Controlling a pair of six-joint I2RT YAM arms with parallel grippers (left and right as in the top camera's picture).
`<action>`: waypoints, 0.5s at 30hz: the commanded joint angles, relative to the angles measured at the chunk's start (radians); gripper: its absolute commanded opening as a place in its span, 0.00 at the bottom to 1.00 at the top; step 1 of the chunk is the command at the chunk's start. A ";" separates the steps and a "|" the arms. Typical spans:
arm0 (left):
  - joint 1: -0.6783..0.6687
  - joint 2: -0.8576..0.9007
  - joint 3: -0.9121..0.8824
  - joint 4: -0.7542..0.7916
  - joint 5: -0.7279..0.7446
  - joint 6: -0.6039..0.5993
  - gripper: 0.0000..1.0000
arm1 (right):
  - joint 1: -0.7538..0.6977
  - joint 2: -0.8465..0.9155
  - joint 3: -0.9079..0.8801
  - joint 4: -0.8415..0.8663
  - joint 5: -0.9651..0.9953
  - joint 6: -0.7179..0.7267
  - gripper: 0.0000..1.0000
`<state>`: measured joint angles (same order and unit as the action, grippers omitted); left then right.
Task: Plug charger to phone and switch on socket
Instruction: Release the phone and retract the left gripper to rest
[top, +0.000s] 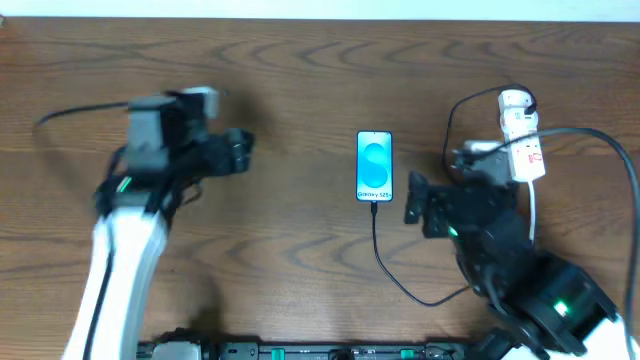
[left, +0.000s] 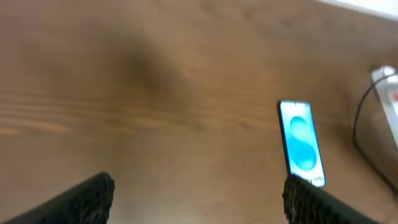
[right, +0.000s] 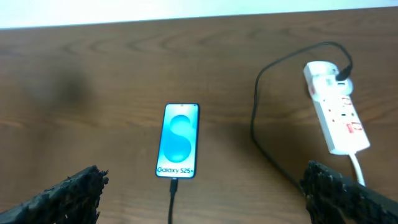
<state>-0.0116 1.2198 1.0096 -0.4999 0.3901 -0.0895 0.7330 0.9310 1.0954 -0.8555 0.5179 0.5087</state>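
Observation:
The phone (top: 374, 166) lies flat mid-table with its blue screen lit, also in the left wrist view (left: 301, 143) and the right wrist view (right: 179, 142). The charger (top: 385, 262), a thin black cable, has its plug (right: 173, 185) seated in the phone's near end. It loops right and back to a black adapter (right: 344, 70) in the white socket (top: 522, 135) (right: 336, 106). My left gripper (top: 240, 150) (left: 199, 199) is open and empty, well left of the phone. My right gripper (top: 413, 200) (right: 202, 196) is open and empty, just right of the phone's near end.
The socket's white cord (top: 533, 215) runs toward the front edge under my right arm. The charger cable loops on the wood (right: 258, 124) between phone and socket. A pale wall or table edge (right: 186, 12) borders the far side.

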 joint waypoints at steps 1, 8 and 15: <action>0.013 -0.276 0.003 -0.119 -0.146 0.045 0.87 | -0.006 0.090 -0.006 0.037 -0.005 0.011 0.99; 0.013 -0.694 0.003 -0.330 -0.148 0.045 0.87 | -0.006 0.239 -0.006 0.123 -0.128 0.011 0.99; 0.013 -0.951 0.003 -0.546 -0.148 0.044 0.87 | -0.006 0.385 -0.006 0.151 -0.154 0.011 0.87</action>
<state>-0.0010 0.3473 1.0103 -0.9771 0.2554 -0.0544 0.7330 1.2583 1.0908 -0.7288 0.3752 0.5098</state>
